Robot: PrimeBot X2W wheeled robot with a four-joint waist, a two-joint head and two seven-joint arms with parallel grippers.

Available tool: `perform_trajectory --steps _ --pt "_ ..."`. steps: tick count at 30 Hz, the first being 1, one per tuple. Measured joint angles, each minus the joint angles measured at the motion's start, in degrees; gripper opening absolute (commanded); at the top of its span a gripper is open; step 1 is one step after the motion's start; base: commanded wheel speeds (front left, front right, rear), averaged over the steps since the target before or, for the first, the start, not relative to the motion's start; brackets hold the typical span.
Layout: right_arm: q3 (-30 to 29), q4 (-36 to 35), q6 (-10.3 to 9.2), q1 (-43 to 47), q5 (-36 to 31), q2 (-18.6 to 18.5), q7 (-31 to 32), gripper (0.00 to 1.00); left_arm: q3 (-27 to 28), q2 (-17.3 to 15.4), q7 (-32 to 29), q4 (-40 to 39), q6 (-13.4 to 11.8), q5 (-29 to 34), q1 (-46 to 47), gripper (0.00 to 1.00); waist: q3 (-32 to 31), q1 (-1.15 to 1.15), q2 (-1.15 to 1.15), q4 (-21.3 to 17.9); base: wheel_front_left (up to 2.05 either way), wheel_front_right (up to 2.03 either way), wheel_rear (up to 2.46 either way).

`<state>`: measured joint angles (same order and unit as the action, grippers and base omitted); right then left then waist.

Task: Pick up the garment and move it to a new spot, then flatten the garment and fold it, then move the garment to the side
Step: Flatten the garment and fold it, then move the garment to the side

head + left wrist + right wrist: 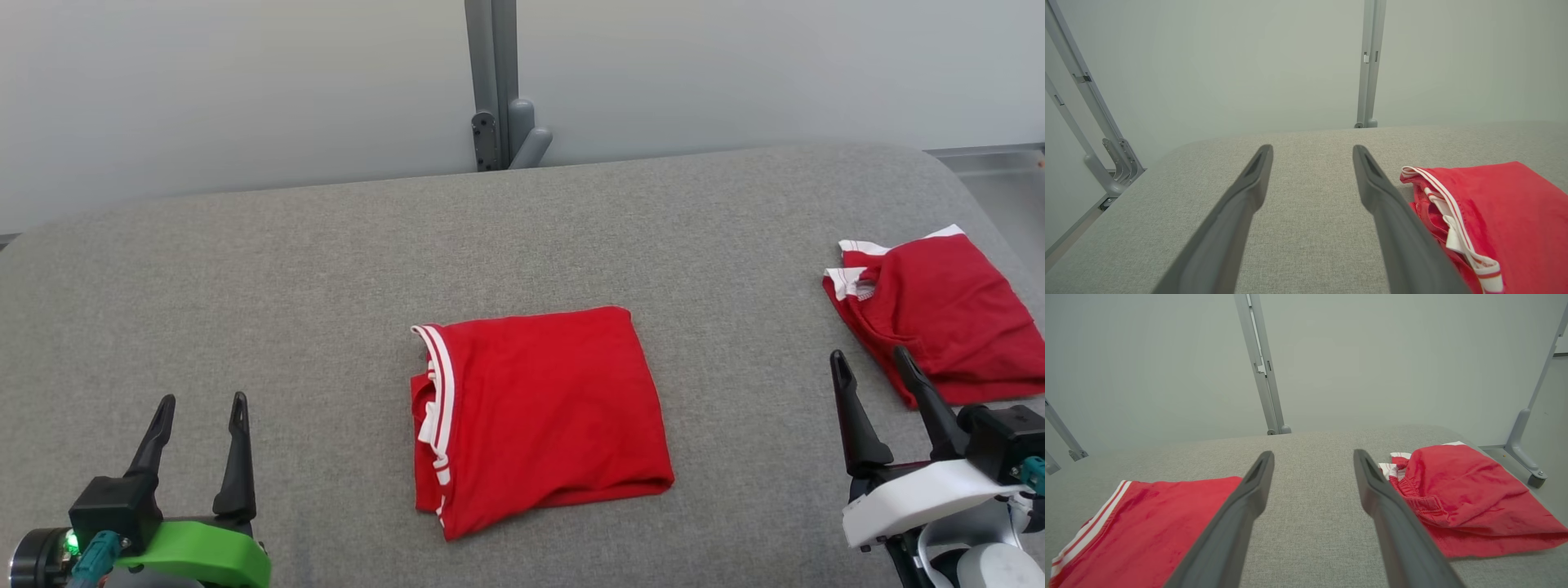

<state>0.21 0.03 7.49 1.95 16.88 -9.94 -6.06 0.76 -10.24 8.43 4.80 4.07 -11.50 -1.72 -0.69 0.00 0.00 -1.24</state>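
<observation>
At the middle of your grey padded table point(245, 269) lies the folded red garment point(547, 408), flat and roughly square. Its white-striped edge is turned toward the robot's left, with several layers of hem showing along that side. Nothing touches it.

Your left gripper point(203, 400) sits low at the near left, well apart from the garment, fingers pointing away from the robot. Its jaws stand wide and hold nothing. In the left wrist view you see bare table cloth between the fingers and the garment's striped edge off to the right of them.

Your right gripper point(868, 354) sits at the near right, jaws likewise spread wide and empty. A second red garment point(947, 310), folded, with white trim at its far left corner, lies close to the table's right edge. The right gripper's outer finger crosses that cloth's near edge in the head view; it does not touch the cloth.

Beyond the table's far edge a grey post point(492, 82) rises against the pale wall point(204, 98).
</observation>
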Motion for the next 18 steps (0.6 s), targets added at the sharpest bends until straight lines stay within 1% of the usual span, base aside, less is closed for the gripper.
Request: perform_trajectory --steps 14,18 --pt "-0.5 -0.1 0.0 0.0 -0.1 0.0 0.4 1.0 -0.6 -0.2 0.0 -0.2 -0.4 -0.6 0.0 1.0 0.1 0.0 0.0 0.4 0.0 0.0 0.0" --pt "-0.9 0.1 0.0 0.1 -0.1 -0.3 1.0 1.0 -0.9 -0.2 0.3 -0.5 -0.5 -0.9 0.4 1.0 0.3 0.0 0.0 1.1 0.0 0.0 0.0"
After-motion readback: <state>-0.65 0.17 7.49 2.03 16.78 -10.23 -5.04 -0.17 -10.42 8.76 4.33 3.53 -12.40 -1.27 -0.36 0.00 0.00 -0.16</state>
